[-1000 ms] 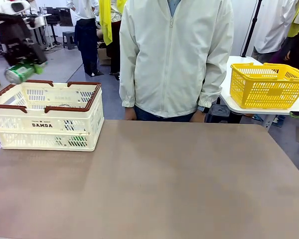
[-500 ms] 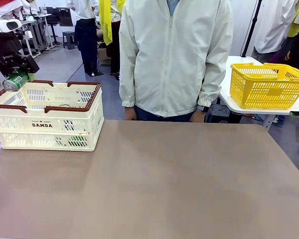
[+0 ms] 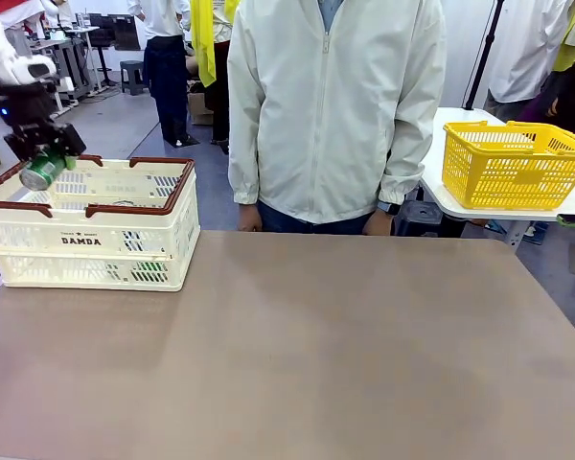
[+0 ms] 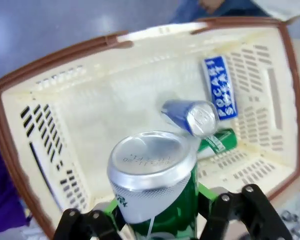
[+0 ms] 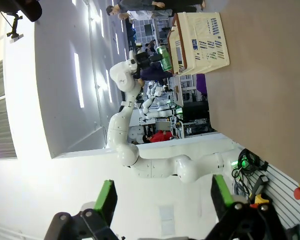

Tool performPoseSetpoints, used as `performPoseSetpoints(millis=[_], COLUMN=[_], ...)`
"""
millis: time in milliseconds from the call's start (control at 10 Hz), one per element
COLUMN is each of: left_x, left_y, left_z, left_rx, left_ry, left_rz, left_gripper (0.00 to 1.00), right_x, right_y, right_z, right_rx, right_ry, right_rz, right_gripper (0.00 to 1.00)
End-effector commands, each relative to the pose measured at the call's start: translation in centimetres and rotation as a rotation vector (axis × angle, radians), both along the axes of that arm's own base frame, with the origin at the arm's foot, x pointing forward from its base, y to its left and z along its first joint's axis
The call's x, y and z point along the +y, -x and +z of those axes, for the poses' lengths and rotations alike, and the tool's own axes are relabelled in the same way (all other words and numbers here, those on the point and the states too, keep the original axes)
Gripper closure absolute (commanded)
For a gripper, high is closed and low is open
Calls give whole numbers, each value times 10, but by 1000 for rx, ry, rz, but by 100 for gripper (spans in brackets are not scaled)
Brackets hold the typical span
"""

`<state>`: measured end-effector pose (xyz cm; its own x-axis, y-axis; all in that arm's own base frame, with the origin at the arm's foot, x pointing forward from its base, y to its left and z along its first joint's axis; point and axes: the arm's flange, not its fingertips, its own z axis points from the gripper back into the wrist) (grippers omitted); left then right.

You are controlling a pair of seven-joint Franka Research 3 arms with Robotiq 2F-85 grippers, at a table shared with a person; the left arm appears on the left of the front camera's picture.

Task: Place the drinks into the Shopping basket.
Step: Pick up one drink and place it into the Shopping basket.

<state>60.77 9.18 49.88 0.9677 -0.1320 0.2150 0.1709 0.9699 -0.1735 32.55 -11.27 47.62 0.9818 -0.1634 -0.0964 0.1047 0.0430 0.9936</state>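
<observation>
Green can [image 4: 157, 185], three others [image 4: 190, 116] in basket [image 4: 80, 145]

Green cans [image 4: 157, 185]: two. Blue cans [image 4: 190, 116]: two. Baskets [image 3: 96, 251]: two.

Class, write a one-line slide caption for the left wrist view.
Left hand holds a green can above the Shopping basket, where three cans lie.

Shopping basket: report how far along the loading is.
Done: three cans lie inside the Shopping basket: two blue cans and a green can. In hand: the left gripper holds another green can above the basket. Left: lower and release it. No drinks stand on the table.
</observation>
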Motion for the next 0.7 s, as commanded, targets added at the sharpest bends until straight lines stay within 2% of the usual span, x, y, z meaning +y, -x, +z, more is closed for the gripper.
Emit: performPoseSetpoints(millis=[0,100,300,600], left_x=[-2,-4,-5,-11], left_y=[8,10,11,4], left_z=[-34,-49,-78,-100], left_rx=[-51,-48,10,47], left_ry=[-1,-21,-21,-3], left_rz=[58,90,98,86], left_gripper=[100,100,100,100], right_x=[0,0,0,0], right_y=[-1,-1,-1,-1], right_z=[5,5,5,5], right_rx=[14,14,14,14], right_ry=[-5,-5,-5,-5], right_rz=[-10,-10,-10,-10], right_gripper=[0,0,0,0])
